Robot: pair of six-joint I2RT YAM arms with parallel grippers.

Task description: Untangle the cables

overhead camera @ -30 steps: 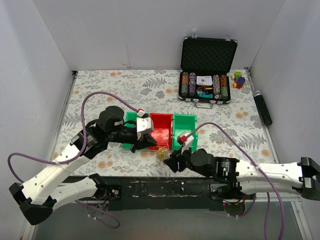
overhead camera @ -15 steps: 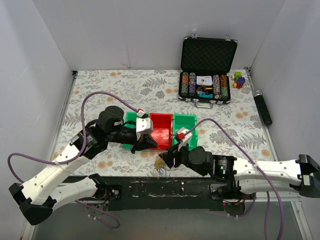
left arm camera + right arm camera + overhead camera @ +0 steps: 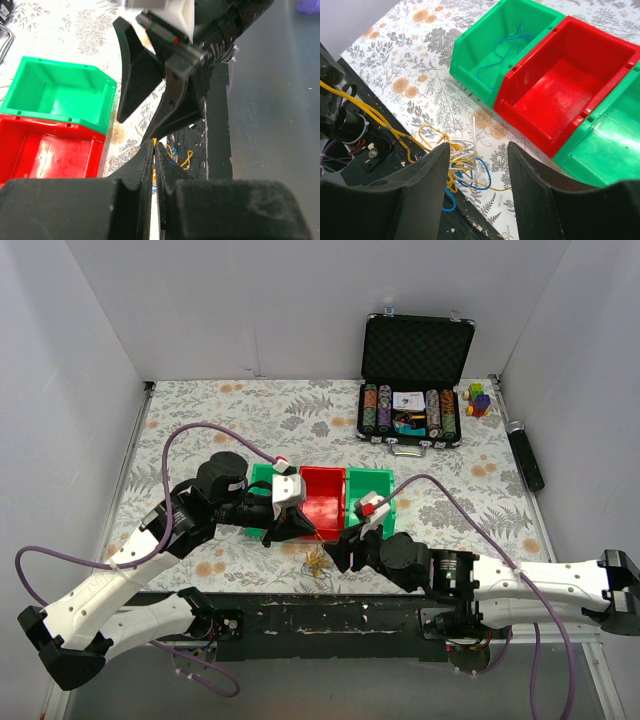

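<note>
On the leaf-printed tablecloth [image 3: 230, 405], the cables [image 3: 318, 561] are lying as a small wiry knot by the near edge, at 6 o'clock from the glossy red plastic bin [image 3: 322, 502]. The left gripper [image 3: 307, 531] is reaching in from 9 o'clock and the right gripper [image 3: 338, 552] from 3 o'clock. An open black chip case [image 3: 412, 360] is sitting at 1 o'clock on the table.

In the left wrist view, the tapered black fingers [image 3: 145, 165] are pressing together and pinching a yellow strand at their tips. The knot is showing just beyond them, over the scuffed black table edge [image 3: 217, 125].

In the right wrist view, the matte, rounded fingers [image 3: 420, 195] are standing apart and gripping nothing. They are hovering over the tangle of yellow, white and blue loops. Yellow strands are stretching taut toward 10 o'clock. A loose blue wire [image 3: 502, 47] is lying inside the boxy green bin [image 3: 472, 70] at 12 o'clock.
</note>
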